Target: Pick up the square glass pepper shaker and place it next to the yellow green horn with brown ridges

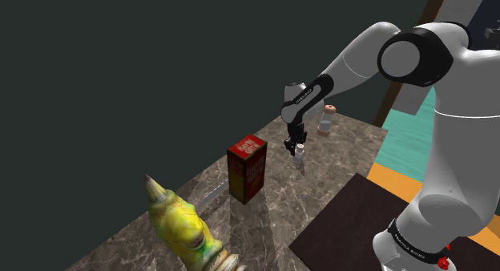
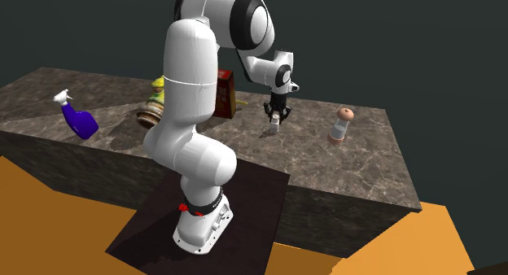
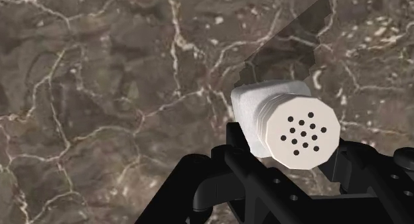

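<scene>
Over the counter (image 1: 320, 189), pincer (image 1: 297, 147) clasps pepper shaker (image 3: 292, 126).

The arm (image 2: 189, 86) is built of smooth, rounded white shells separated by dark joints. A black ring (image 1: 410, 244) with small white lettering is set around the lowest segment, with red marks (image 2: 184, 207) beside it. The wrist link (image 1: 308, 95) is black with white lettering, and the two-fingered tool (image 1: 298, 149) is entirely black.

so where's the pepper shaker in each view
Shoulder view: pepper shaker right of centre, in the claw, right of the red box.
Second exterior view: near centre, right of the box.
Wrist view: clasped in the claw, holed cap showing.
Shared landmark: the claw.
</scene>
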`<state>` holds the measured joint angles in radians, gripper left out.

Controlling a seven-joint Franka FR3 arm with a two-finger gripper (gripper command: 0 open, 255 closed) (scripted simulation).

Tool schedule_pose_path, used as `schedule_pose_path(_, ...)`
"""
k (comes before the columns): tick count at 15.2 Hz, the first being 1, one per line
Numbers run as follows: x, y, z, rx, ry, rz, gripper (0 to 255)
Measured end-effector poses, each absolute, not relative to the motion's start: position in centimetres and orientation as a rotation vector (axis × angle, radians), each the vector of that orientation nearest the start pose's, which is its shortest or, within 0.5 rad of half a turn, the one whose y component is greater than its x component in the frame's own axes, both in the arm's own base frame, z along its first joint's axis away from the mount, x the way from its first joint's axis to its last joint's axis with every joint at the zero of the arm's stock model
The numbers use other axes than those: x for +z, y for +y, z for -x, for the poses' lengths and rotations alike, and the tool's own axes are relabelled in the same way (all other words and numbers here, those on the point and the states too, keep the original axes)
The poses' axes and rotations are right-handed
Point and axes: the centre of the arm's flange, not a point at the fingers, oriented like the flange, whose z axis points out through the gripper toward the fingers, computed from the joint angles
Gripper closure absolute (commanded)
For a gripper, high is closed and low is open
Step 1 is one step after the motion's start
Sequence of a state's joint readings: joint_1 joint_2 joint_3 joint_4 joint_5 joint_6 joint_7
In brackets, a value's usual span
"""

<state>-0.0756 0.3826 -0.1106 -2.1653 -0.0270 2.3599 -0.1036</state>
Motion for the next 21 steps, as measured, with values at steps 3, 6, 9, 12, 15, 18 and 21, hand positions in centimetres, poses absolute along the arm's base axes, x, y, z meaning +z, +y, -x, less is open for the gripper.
schedule_pose_path(3, 20.3, -10.2, -53.5, 0.306, 0.091, 3.157, 255)
schedule_pose_path(6, 20.3, -10.2, -53.5, 0.306, 0.091, 3.157, 255)
schedule_pose_path(9, 20.5, -10.2, -53.5, 0.306, 0.091, 3.157, 255)
schedule_pose_path(12, 21.8, -10.2, -53.4, 0.305, 0.091, 3.157, 255)
schedule_pose_path(15, 23.3, -10.2, -53.5, 0.305, 0.091, 3.157, 255)
schedule_pose_path(18, 24.8, -10.2, -53.5, 0.305, 0.091, 3.157, 255)
schedule_pose_path(21, 26.6, -10.2, -53.5, 0.305, 0.091, 3.157, 255)
